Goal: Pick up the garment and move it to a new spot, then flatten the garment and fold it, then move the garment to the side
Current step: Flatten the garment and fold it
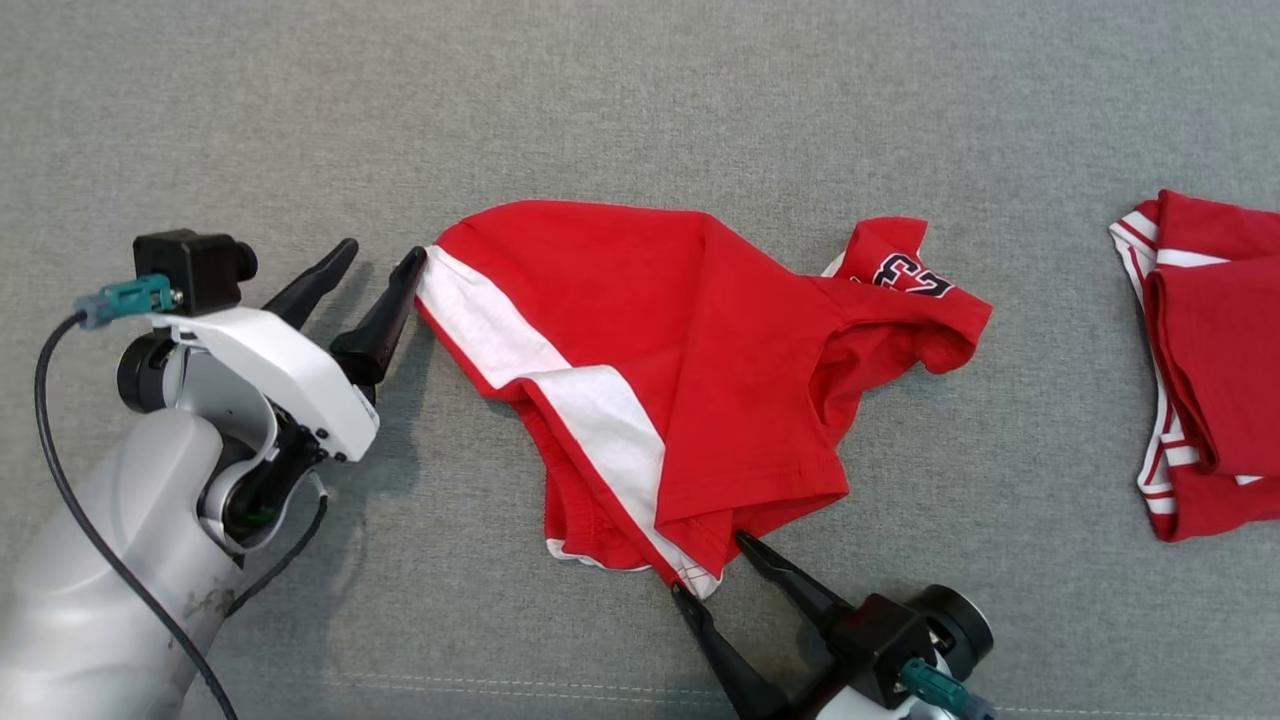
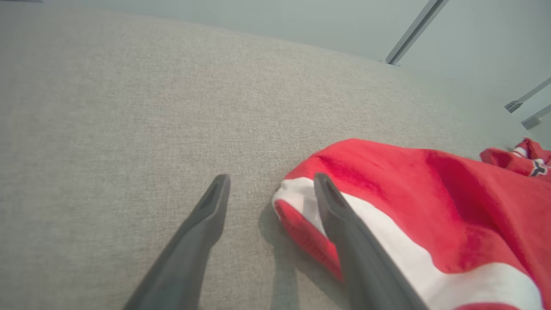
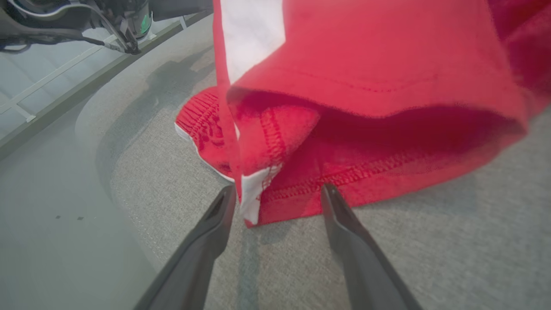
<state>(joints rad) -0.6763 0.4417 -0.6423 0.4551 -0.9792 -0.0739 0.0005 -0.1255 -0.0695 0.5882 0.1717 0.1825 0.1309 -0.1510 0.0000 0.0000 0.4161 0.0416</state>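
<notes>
A red garment (image 1: 690, 350) with a broad white stripe and a number print lies crumpled on the grey cloth surface (image 1: 640, 100). My left gripper (image 1: 380, 255) is open at the garment's left corner, one fingertip touching the white stripe's end (image 2: 297, 196); in the left wrist view the gripper (image 2: 272, 183) has that corner beside its right finger. My right gripper (image 1: 712, 565) is open at the garment's near hem corner. In the right wrist view the gripper (image 3: 279, 193) straddles the white-tipped hem corner (image 3: 252, 196), fingers apart and not closed on the garment (image 3: 366, 69).
A second red garment with white trim (image 1: 1210, 365) lies folded at the right edge of the surface. A stitched seam (image 1: 500, 685) runs along the near edge. Metal frame bars (image 2: 413, 32) stand beyond the far edge in the left wrist view.
</notes>
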